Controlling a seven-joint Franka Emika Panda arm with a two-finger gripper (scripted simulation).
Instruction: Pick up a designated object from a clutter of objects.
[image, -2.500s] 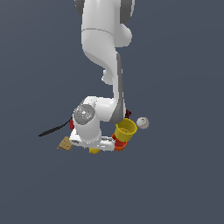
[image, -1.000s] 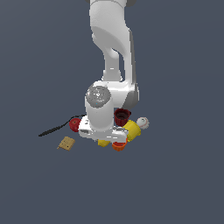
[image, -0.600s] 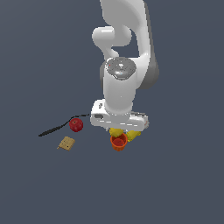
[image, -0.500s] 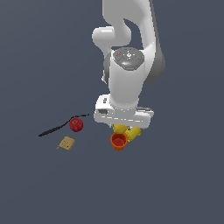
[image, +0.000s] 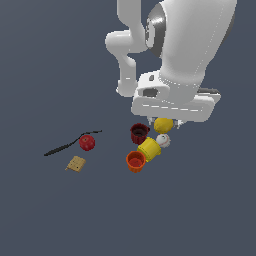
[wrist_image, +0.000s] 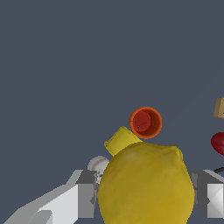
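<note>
My gripper (image: 164, 123) is shut on the yellow lemon (image: 163, 124), held in the air just under the white hand. In the wrist view the lemon (wrist_image: 146, 186) fills the space between the two grey fingers (wrist_image: 86, 192). Below it lies the clutter: a dark red cup (image: 139, 133), a yellow cup (image: 149, 148) on its side, an orange cup (image: 135, 161) and a white baseball (image: 162, 141). The yellow cup (wrist_image: 120, 140), orange cup (wrist_image: 145, 122) and baseball (wrist_image: 99, 165) also show in the wrist view.
A red apple (image: 87, 142), a thin black stick (image: 70, 143) and a tan cracker (image: 76, 163) lie toward the exterior view's left. The apple (wrist_image: 218, 143) and cracker (wrist_image: 219, 107) show at the wrist view's edge. The arm's large white body (image: 187, 45) hangs over the scene.
The arm has risen and swung toward the camera, lifting the lemon out of the clutter. The cups, baseball, apple, stick and cracker stay on the surface.
</note>
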